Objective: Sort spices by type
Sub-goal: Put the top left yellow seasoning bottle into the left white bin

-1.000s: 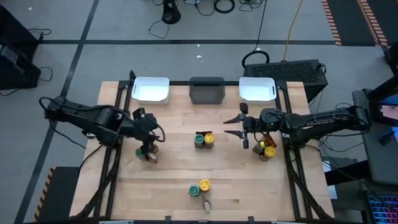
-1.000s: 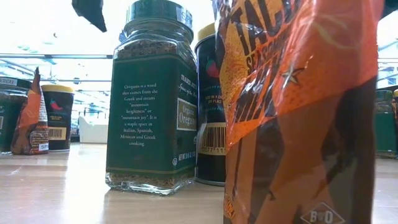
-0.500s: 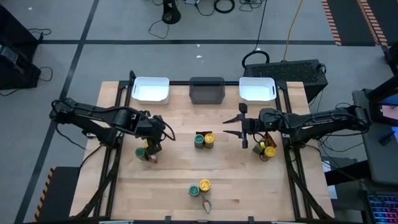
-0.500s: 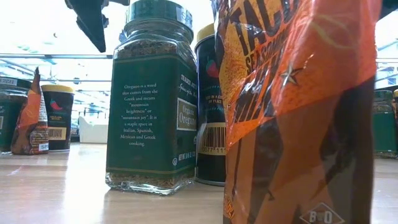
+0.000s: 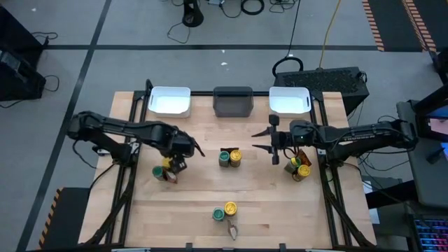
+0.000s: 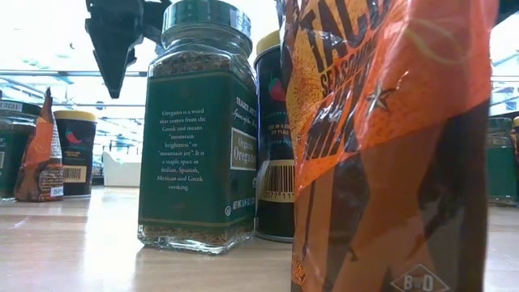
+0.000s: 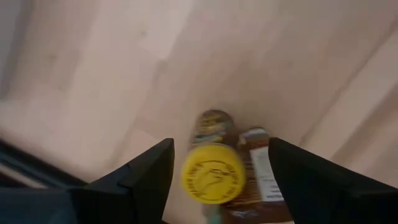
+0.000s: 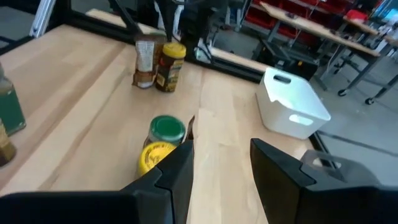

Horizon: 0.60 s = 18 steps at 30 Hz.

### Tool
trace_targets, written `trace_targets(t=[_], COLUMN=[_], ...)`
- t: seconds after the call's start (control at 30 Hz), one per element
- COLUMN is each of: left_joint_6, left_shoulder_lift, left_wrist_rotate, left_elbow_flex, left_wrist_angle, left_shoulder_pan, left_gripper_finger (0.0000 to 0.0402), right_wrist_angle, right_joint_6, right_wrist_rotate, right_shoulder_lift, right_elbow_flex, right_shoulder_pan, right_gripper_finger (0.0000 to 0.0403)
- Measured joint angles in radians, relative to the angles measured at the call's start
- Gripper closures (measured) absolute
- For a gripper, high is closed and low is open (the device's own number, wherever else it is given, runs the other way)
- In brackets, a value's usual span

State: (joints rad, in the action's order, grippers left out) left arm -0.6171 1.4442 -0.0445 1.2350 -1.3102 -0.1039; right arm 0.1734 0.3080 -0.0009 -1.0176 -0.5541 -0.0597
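Wooden table [image 5: 196,199], 3 bins at its far edge [image 5: 232,101]

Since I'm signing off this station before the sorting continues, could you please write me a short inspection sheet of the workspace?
Surface: wooden table, bare between the groups.
Job's things: spices stand in four clusters: left, centre, right, front; each mixes green-lidded jars, yellow-lidded jars and orange packets. None is in a bin.
Bins: white bin, dark grey bin, second white bin along the far edge.
Clutter: nothing seen.
Grippers: left gripper open above the left cluster, straddling a yellow lid; right gripper open, empty, between centre and right clusters.
Cables: loose on the floor.
Surroundings: dark case behind the table.
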Motion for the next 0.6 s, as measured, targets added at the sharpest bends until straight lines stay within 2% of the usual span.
trace_targets(t=[0.2, 0.3, 0.43, 0.6], left_joint_6=[-0.032, -0.028, -0.006, -0.041], left_shoulder_lift=[0.031, 0.031, -0.004, -0.07], left_wrist_rotate=[0.017, -0.008, -0.078, -0.075], left_elbow_flex=[0.0, 0.0, 0.0, -0.054], left_wrist_angle=[-0.026, -0.024, -0.024, 0.035], left_shoulder_pan=[0.001, -0.001, -0.015, -0.039], left_gripper_finger=[0.0136, 0.0136, 0.0136, 0.0136], right_wrist_angle=[-0.052, -0.061, -0.061, -0.08], right_joint_6=[-0.009, -0.011, -0.011, -0.012], right_wrist_rotate=[0.0, 0.0, 0.0, -0.001], right_shoulder_lift=[0.0, 0.0, 0.0, 0.0], right_elbow_flex=[0.0, 0.0, 0.0, 0.0], right_shoulder_pan=[0.0, 0.0, 0.0, 0.0], right_gripper_finger=[0.0261, 0.0261, 0.0261, 0.0261])
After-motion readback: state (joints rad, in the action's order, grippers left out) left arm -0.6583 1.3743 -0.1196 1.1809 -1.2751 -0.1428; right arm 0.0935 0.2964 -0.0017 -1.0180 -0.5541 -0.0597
